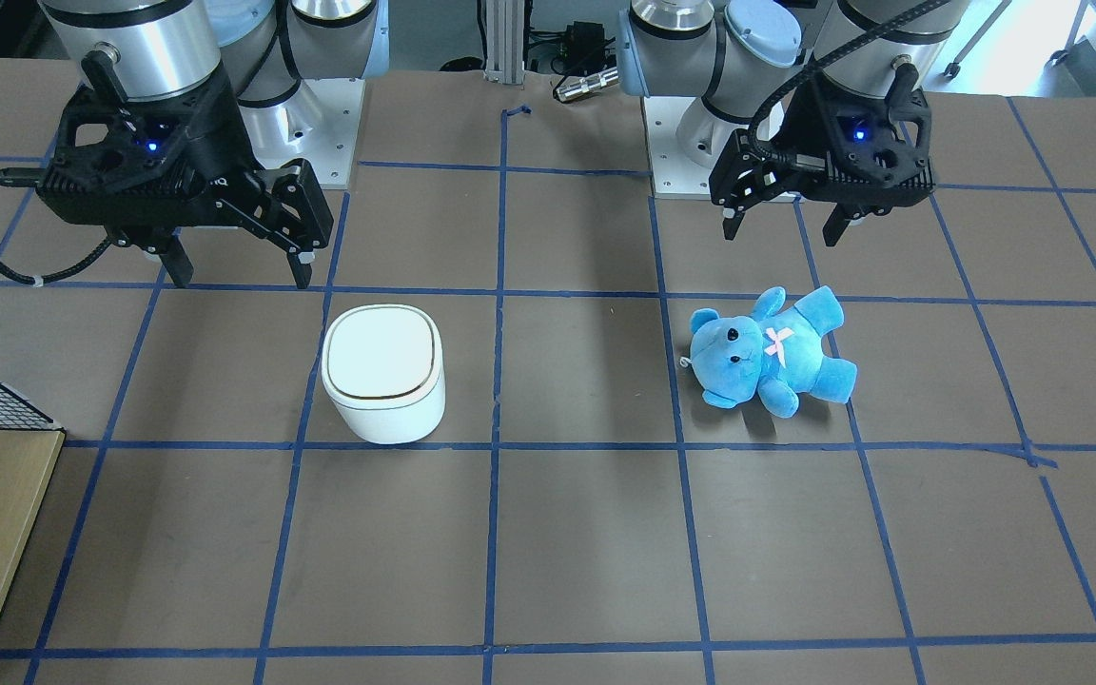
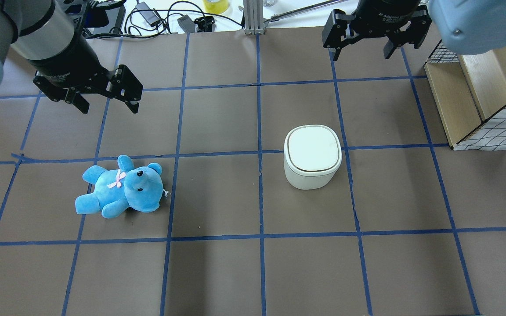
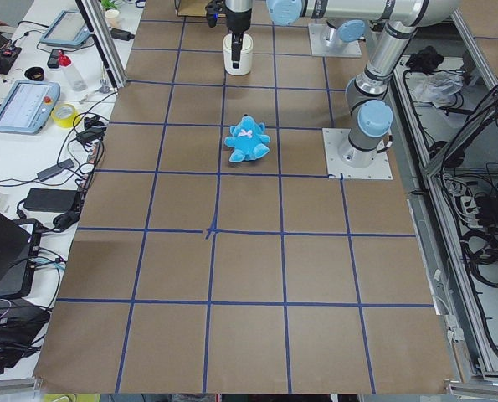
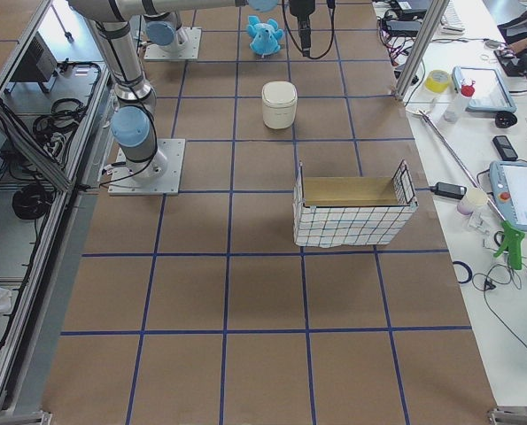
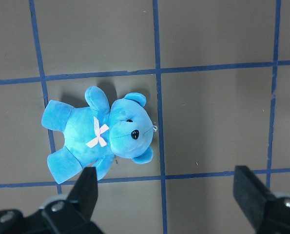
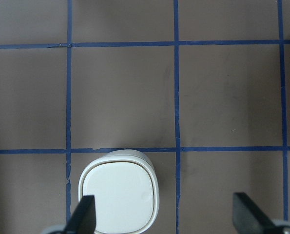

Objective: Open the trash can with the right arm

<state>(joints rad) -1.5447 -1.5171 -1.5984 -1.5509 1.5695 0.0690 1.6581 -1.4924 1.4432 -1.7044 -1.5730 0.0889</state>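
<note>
The white trash can [image 1: 383, 373] stands upright on the brown table, its gold-outlined lid shut. It also shows in the overhead view [image 2: 312, 156] and low in the right wrist view [image 6: 119, 197]. My right gripper [image 1: 242, 276] is open and empty. It hangs above the table, behind the can and a little to its side, touching nothing; it also shows in the overhead view [image 2: 360, 52]. My left gripper [image 1: 781, 233] is open and empty, above the table behind the blue teddy bear [image 1: 772, 350].
The teddy bear [image 2: 121, 186] lies on its back on my left half of the table. A wire-and-wood basket [image 2: 490, 127] stands at the table's edge on my right. Blue tape lines grid the table. Cables and tools lie beyond the far edge.
</note>
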